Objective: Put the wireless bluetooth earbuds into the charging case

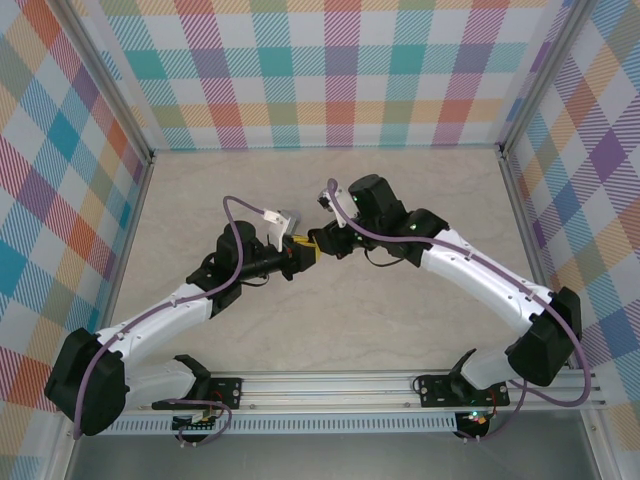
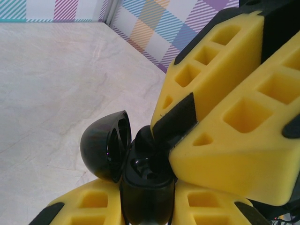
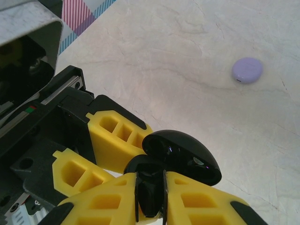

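- Gripping the black charging case [image 2: 146, 199] by its lower body, the left gripper [image 2: 147, 185] was clamped tight, with one yellow finger pressed on each side of it.
- The case was held over the middle of the pale marbled table [image 1: 330, 330], where the two arms met in the top view.
- Its domed lid [image 2: 105, 147] stood hinged open and leaned away to one side, with the glossy inner face turned toward the body.
- The right gripper [image 3: 151, 180] was pinched closed on a black earbud [image 3: 150, 194], a narrow glossy piece caught between its yellow fingers.
- That earbud sat at the mouth of the open case, just beside the lid hinge. How deep it lay in its well could not be told.
- In the left wrist view the right gripper's fingers came in from the upper right, and their tips touched the rim of the case.
- A lavender case [image 3: 247, 70], round and closed, lay flat on the table, well apart from both grippers.
- The one marking to be seen was a small red and green mark [image 3: 30, 109] on the black housing behind the left fingers, too small to read.
- A green light [image 1: 413, 229] glowed on the right arm near its wrist.
- Plaid walls [image 1: 330, 70] in pastel checks enclosed the table on three sides.
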### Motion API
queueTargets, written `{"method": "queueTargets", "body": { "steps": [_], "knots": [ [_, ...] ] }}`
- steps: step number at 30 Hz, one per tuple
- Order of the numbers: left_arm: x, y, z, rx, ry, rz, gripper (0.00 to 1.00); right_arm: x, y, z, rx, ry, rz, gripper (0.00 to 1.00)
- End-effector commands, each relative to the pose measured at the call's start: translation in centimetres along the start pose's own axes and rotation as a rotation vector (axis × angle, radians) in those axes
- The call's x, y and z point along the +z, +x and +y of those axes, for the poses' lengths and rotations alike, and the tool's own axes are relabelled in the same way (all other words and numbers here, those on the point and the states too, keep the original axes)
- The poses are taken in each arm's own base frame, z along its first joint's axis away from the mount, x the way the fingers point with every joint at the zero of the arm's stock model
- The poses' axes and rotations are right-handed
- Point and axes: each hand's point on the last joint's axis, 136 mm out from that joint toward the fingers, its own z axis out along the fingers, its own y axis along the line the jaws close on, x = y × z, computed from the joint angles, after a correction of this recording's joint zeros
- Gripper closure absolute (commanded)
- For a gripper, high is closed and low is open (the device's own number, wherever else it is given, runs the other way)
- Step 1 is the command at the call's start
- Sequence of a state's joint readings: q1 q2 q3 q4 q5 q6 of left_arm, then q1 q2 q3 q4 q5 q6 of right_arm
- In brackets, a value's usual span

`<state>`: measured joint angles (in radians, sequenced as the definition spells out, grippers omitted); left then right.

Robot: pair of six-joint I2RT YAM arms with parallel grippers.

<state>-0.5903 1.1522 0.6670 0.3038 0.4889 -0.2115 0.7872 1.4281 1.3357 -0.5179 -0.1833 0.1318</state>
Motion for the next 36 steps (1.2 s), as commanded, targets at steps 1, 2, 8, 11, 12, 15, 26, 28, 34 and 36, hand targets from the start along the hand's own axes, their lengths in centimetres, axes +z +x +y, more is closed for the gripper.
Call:
{"method": "queueTargets", "body": {
  "steps": [1, 2, 8, 11, 12, 15, 26, 28, 34, 36],
  "knots": [
    [-0.7, -2.7, -1.5, 0.073, 0.039, -0.068, 1.00, 0.0, 0.0, 0.6, -0.021, -0.010, 0.023, 0.77],
    [-0.7, -2.7, -1.4, 0.076, 0.039, -0.067, 1.00, 0.1, 0.0, 0.6, -0.019, -0.009, 0.023, 0.75],
    [-0.7, -2.4, -1.3, 0.080, 0.034, -0.061, 1.00, -0.6, -0.8, 0.4, -0.004, 0.013, -0.014, 0.57],
    [-0.7, -2.3, -1.2, 0.083, 0.030, -0.056, 1.00, -1.1, -1.3, 0.5, 0.002, 0.016, -0.040, 0.53],
    [-0.7, -2.2, -1.1, 0.084, 0.027, -0.055, 1.00, -1.2, -1.4, 0.6, 0.003, 0.015, -0.047, 0.51],
    [-0.8, -2.1, -1.0, 0.086, 0.022, -0.057, 1.00, -1.6, -1.7, 0.6, 0.006, 0.019, -0.065, 0.51],
    [-1.1, -2.2, -0.4, 0.090, -0.022, -0.063, 1.00, -3.3, -2.2, -0.7, 0.038, 0.110, -0.123, 0.48],
    [-1.2, -2.2, -0.3, 0.093, -0.033, -0.066, 1.00, -3.6, -2.0, -1.4, 0.051, 0.150, -0.125, 0.48],
    [-1.8, -3.0, -0.6, 0.103, -0.043, -0.100, 1.00, -3.5, -0.9, -3.4, 0.083, 0.245, -0.081, 0.55],
    [-2.1, -3.3, -0.7, 0.108, -0.044, -0.112, 1.00, -3.2, -0.5, -3.7, 0.093, 0.253, -0.069, 0.58]
  ]
}}
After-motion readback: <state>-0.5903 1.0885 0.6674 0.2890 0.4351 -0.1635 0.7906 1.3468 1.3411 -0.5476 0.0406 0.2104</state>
